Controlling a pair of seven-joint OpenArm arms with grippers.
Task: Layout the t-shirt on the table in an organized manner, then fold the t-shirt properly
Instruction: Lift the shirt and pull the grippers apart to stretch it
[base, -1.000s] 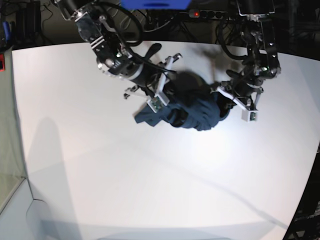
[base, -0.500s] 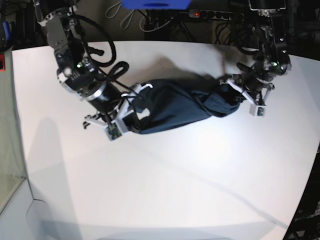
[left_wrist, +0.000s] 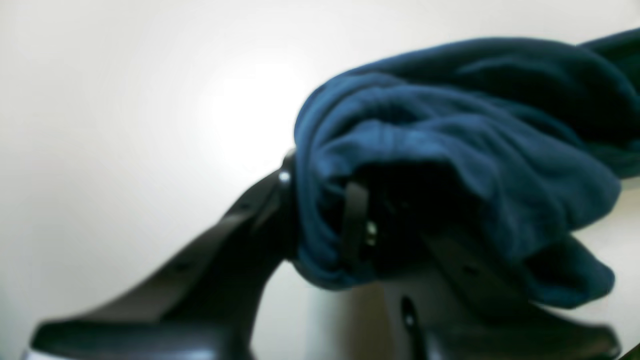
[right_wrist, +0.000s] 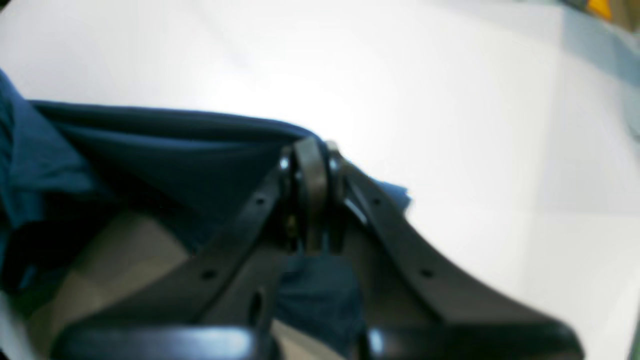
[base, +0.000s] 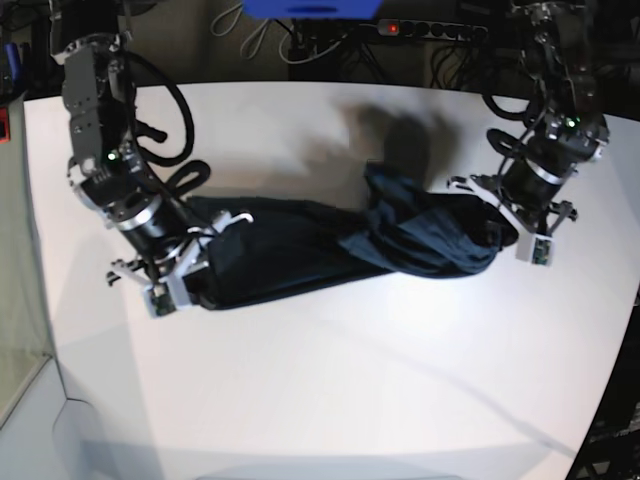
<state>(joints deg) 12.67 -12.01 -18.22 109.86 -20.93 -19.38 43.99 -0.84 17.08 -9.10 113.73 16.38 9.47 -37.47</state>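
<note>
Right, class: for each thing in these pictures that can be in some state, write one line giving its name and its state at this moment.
t-shirt: stretched between the two grippers, twisted and bunched, not laid flat, not folded.
left gripper: shut on the t-shirt, cloth bunched around its fingers.
right gripper: shut on the t-shirt's edge.
table: clear under the held-up t-shirt.

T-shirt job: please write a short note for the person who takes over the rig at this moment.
Left gripper: shut on the t-shirt, a bunched end.
Right gripper: shut on the t-shirt's other end.
T-shirt hangs stretched between both arms over the table, twisted and bunched near the left gripper.
Done: both ends gripped.
Left: lay it flat, smooth it, then fold.
</note>
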